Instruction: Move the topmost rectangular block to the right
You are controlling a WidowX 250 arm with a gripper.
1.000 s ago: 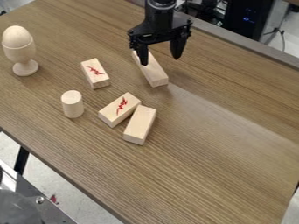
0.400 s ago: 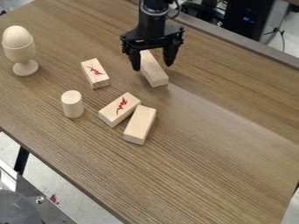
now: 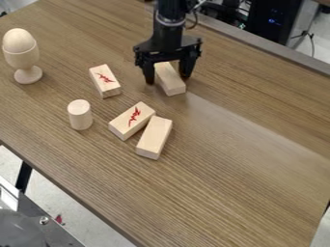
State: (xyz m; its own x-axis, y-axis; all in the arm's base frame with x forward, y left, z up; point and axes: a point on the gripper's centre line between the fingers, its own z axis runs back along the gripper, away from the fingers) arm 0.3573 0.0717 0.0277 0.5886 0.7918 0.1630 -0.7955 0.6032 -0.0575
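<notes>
We had the gripper [image 3: 168,79] spread astride the topmost block [image 3: 172,85], whose long axis slanted from far left to near right.

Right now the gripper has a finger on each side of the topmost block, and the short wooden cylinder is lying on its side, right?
Not quite: the camera view shows the short wooden cylinder standing upright on its end. The gripper does have a finger on each side of the topmost block.
</notes>
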